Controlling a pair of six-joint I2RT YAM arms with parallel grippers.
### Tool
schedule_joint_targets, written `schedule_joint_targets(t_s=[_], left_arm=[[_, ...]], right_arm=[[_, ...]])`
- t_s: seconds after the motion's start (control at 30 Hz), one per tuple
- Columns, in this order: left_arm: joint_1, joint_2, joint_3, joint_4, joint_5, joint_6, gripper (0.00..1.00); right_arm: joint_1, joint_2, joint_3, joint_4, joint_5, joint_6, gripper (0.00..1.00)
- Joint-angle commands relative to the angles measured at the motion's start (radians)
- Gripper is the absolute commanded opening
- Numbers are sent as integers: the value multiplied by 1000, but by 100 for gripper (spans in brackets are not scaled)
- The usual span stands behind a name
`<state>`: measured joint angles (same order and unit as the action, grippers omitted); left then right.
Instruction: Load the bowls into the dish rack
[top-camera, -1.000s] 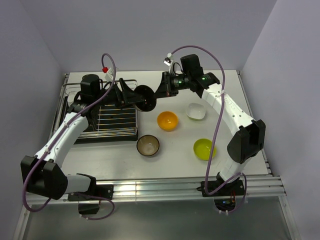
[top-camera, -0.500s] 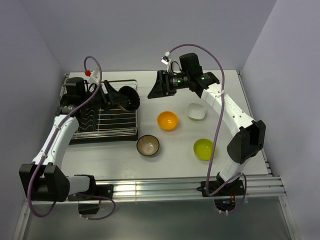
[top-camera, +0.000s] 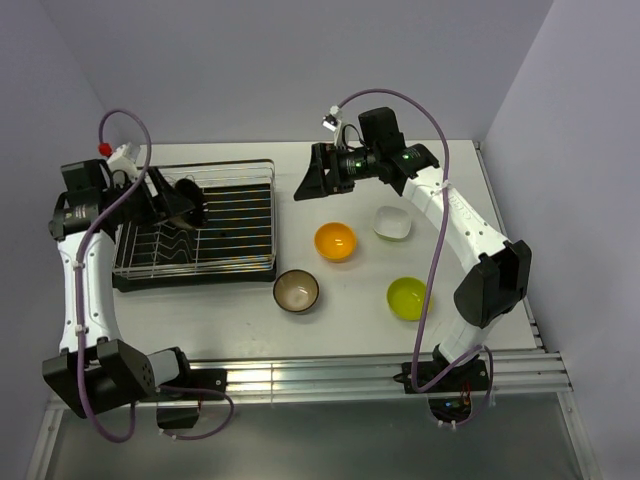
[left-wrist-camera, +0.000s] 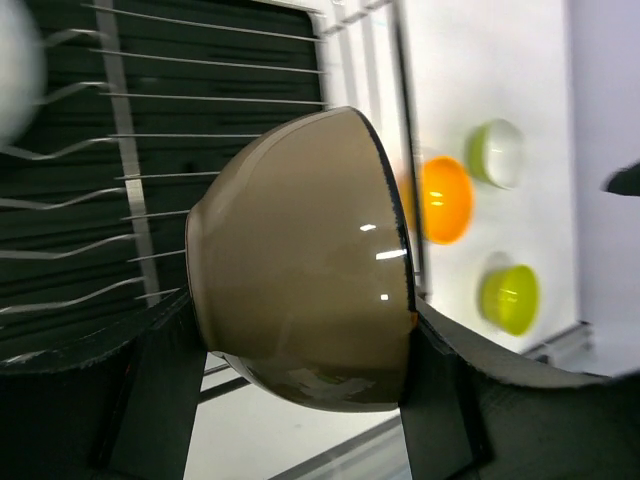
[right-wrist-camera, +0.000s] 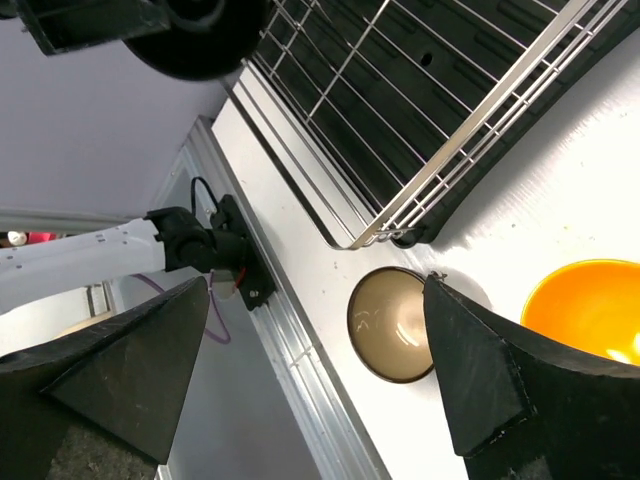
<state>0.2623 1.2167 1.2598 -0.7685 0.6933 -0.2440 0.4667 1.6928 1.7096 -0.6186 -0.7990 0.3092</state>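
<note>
While the left gripper hangs over the dish rack's left end, clamped on a dark brownish bowl tipped on edge, the right gripper is spread wide and empty by the rack's far right corner. Next up, I reckon: lower it between tines, let go.

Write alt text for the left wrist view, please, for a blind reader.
The left gripper holds a brown bowl on its side over the dish rack. Beyond, on the white table, sit an orange bowl, a lime bowl and a pale bowl.
</note>
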Motion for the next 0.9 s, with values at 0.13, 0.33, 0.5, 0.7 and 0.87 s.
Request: schedule_joint_targets(t_s=[0.13,0.33,0.5,0.7,0.87], left_arm=[[123,-20,130,-181,-119,294,0],[135,38,187,-203,-270,365,0],[140,49,187,-163,-382,400,0],[140,81,191,-129,-475,443,0],[140,113,191,-97,-555,488,0]], right_arm=[[3,-45,16,-21,17,-42,96],[1,-36,16,-43,17,-61,97],[3,-54,-5,-43,27,-74,97],[3,-55,-10,-49,32,-82,97],[1,-53,-11,-47,32,-84,97]])
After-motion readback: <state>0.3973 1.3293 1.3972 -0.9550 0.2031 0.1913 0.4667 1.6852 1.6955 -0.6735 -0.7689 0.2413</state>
